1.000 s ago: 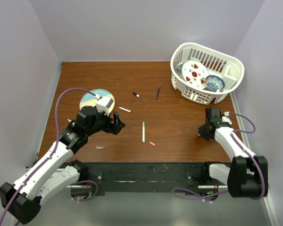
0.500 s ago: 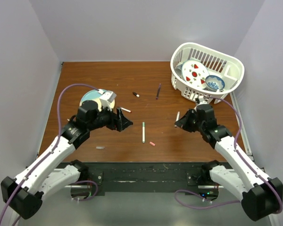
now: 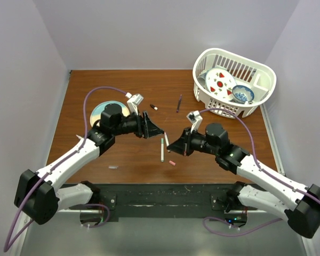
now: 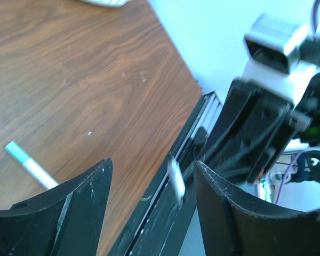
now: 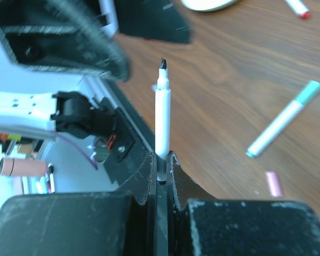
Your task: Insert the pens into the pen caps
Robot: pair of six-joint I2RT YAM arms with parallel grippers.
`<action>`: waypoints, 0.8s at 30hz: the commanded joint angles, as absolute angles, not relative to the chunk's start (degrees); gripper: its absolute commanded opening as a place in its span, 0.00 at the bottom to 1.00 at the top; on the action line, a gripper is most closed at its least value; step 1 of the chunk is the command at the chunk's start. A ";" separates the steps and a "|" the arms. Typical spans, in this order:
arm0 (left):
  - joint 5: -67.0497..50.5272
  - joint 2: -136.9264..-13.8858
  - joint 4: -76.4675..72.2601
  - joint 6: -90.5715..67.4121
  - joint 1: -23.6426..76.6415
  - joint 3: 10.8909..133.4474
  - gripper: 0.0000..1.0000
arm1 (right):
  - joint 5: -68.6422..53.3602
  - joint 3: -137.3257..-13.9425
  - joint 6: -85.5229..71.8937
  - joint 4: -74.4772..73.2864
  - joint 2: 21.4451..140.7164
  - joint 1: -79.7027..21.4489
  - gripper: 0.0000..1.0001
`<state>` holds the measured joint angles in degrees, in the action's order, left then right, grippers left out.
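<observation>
Right claw (image 5: 161,158) is clenched on a pen (image 5: 162,117), long axis aimed tip-first at the left claw (image 4: 152,173), which faces it close by, spread and holding nothing.

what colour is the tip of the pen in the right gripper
Black tip on a white pen; best seen in the right wrist view.
</observation>
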<state>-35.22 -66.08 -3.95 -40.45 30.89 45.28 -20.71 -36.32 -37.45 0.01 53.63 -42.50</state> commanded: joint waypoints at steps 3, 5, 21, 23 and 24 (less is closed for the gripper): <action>-36.21 -66.97 -12.30 -42.01 31.20 47.46 0.66 | -19.25 -37.97 -38.14 8.44 54.84 -48.50 0.00; -36.39 -67.06 -12.39 -42.10 31.20 46.85 0.63 | -17.32 -37.79 -38.32 9.22 55.02 -49.65 0.00; -38.58 -64.77 -12.66 -43.07 31.64 43.59 0.55 | -8.27 -35.07 -41.48 12.13 54.32 -51.06 0.00; -38.67 -65.56 -12.66 -43.15 31.82 43.42 0.55 | -8.09 -35.24 -41.40 12.48 54.58 -50.98 0.00; -38.76 -65.65 -12.74 -43.33 31.99 43.24 0.55 | -8.26 -35.33 -41.57 12.65 54.58 -51.06 0.00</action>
<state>-36.82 -65.69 -9.54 -42.46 31.33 43.79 -10.02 -35.07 -41.01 8.84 55.11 -50.74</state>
